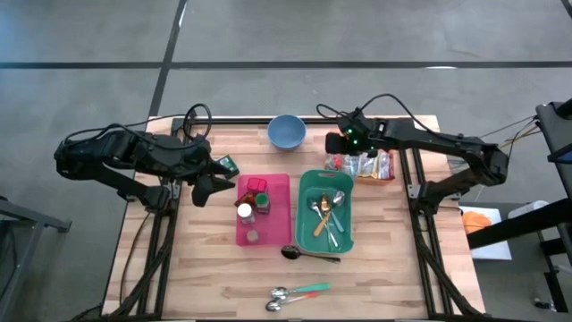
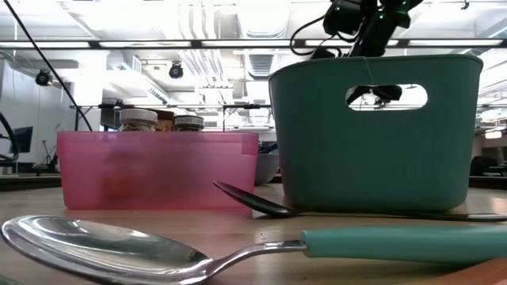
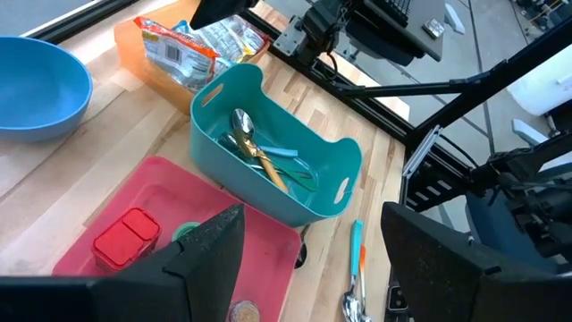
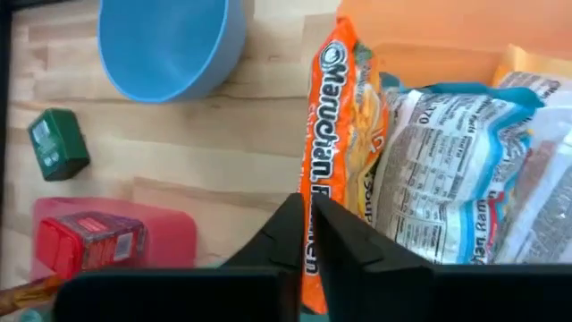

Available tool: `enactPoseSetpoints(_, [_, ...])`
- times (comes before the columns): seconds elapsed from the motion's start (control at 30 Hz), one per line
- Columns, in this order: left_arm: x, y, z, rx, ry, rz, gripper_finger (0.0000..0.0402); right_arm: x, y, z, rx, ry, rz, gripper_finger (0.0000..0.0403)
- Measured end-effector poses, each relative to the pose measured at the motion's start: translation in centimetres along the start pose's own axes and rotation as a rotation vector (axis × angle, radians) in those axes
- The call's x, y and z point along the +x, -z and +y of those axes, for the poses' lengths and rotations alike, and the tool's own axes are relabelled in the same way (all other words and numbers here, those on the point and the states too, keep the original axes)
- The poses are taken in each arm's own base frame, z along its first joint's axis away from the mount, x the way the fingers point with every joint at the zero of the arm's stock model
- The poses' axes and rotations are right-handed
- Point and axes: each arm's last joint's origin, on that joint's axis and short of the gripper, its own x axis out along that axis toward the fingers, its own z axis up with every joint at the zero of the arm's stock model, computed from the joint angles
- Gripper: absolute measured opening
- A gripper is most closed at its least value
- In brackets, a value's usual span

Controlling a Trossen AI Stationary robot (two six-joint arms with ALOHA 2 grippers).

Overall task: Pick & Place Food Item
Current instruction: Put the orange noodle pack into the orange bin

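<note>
From above, a pale wooden plank table (image 1: 384, 268) stands on grey floor; the right gripper (image 1: 337, 143), jaws clenched, hangs over the noodle packets (image 1: 362, 165) in an orange tray at the far right, and the left gripper (image 1: 202, 190) waits at the left edge. At table height, a shiny steel spoon (image 2: 103, 252) lies before a translucent pink bin (image 2: 158, 169) and teal basket (image 2: 376, 134), under open ceiling ducts. The left wrist shows jaws released. The right wrist shows an orange packet (image 4: 338, 134) reading "Maruchan" beside a blue bowl (image 4: 170, 45).

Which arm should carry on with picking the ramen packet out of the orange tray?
Right. Its claw is shut on the orange ramen packet above the orange tray; the left claw hangs open beside the pink bin.
</note>
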Motion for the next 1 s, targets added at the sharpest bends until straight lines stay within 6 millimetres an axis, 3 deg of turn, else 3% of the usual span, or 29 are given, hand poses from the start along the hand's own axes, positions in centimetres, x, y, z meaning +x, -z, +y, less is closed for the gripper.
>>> enactPoseSetpoints(0.2, [0.0,0.0,0.0,0.0,0.0,0.0,0.0262,1.4,0.2,0.3,-0.038,0.021,0.015,0.0009])
enactPoseSetpoints(0.5, [0.0,0.0,0.0,-0.008,0.0,0.0,0.0262,2.6,0.4,0.3,-0.043,0.057,0.042,0.0008])
enactPoseSetpoints(1.0, [0.0,0.0,0.0,-0.009,0.001,-0.001,0.0262,6.1,1.3,0.3,-0.076,0.13,0.141,0.0008])
